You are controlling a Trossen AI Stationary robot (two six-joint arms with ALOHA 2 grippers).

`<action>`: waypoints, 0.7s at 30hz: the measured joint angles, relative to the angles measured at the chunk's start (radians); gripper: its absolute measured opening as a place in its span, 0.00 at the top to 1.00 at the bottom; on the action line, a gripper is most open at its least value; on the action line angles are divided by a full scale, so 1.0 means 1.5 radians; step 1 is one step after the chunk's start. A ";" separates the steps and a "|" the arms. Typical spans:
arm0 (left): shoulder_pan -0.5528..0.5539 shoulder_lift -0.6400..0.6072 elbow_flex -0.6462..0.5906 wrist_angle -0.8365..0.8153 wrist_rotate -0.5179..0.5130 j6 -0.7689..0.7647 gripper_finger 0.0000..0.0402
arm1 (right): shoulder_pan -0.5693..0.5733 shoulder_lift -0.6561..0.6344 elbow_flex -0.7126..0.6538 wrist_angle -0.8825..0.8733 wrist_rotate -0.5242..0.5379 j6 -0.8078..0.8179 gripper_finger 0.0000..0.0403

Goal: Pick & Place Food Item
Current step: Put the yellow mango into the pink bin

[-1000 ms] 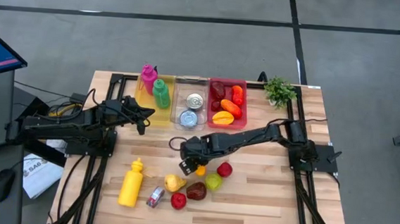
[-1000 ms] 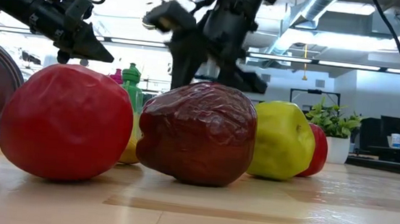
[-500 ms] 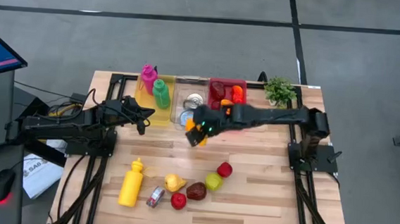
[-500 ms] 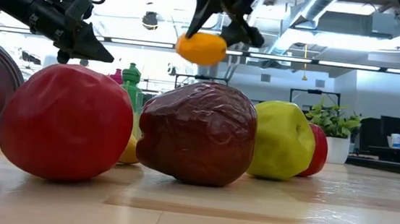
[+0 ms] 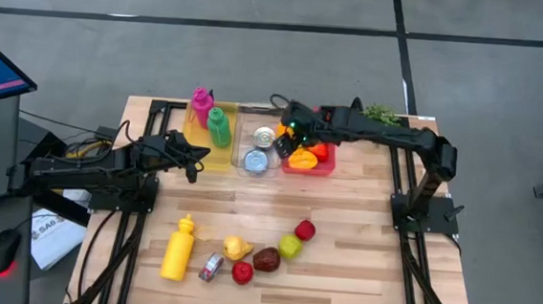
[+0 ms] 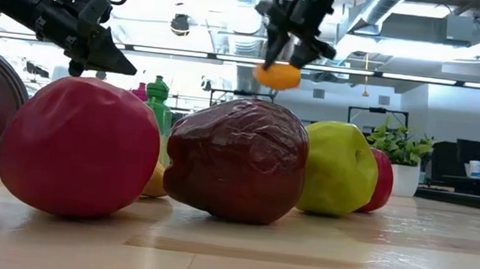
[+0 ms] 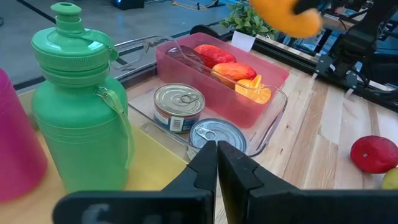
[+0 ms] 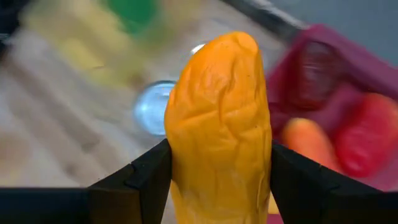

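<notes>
My right gripper (image 5: pixel 286 134) holds an orange, wrinkled fruit (image 8: pixel 217 124), which hangs high in the low view (image 6: pixel 278 75). It hovers over the left edge of the red bin (image 5: pixel 332 143) at the table's far side. That bin holds red and orange food (image 7: pixel 233 70). My left gripper (image 5: pixel 193 171) is shut and waits by the yellow bin (image 5: pixel 221 164), its fingertips (image 7: pixel 216 152) holding nothing. Loose fruit, among it a dark red piece (image 6: pixel 238 159), lies on the near part of the table. My right gripper pinches the orange fruit's two long sides (image 8: pixel 177 155) between its two fingers (image 8: pixel 140 177), which lie along it. The fingers slant down from above. The fruit is lifted clear of the table and the bins, its free end sticking out past the fingertips.
A clear bin with two cans (image 5: pixel 257 149) sits between the yellow bin, with its green bottle (image 7: pixel 81 106) and pink bottle (image 5: pixel 201 105), and the red one. A small plant (image 5: pixel 381 122) stands far right. A yellow bottle (image 5: pixel 178 248) and a small can (image 5: pixel 210 267) lie near the loose fruit.
My right gripper has lifted the orange fruit off the table beside the loose fruit. It has carried it up and toward the far edge and the right, to the red bin's left side, tipping as it went. The left arm has kept still.
</notes>
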 joint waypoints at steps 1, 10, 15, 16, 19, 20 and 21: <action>0.000 0.000 0.000 0.000 0.000 0.000 0.99 | -0.013 0.003 0.000 -0.012 0.002 -0.002 0.44; 0.000 0.000 0.000 0.000 -0.004 0.000 0.99 | -0.123 0.006 -0.035 -0.026 -0.001 -0.002 0.44; 0.000 0.000 0.000 0.000 -0.020 0.000 0.99 | -0.168 0.005 -0.068 0.049 0.001 0.004 0.44; 0.000 0.000 0.000 0.000 -0.021 0.000 0.99 | -0.173 0.005 -0.075 0.066 0.000 0.007 0.44; 0.000 0.000 0.000 0.000 -0.021 0.000 0.99 | -0.190 0.005 -0.091 0.094 -0.004 0.009 0.44; 0.000 0.000 0.000 0.000 -0.021 0.000 0.99 | -0.194 0.005 -0.098 0.102 -0.004 0.009 0.44; 0.000 0.000 0.000 0.000 -0.021 0.000 0.99 | -0.198 0.005 -0.107 0.114 -0.003 0.009 0.44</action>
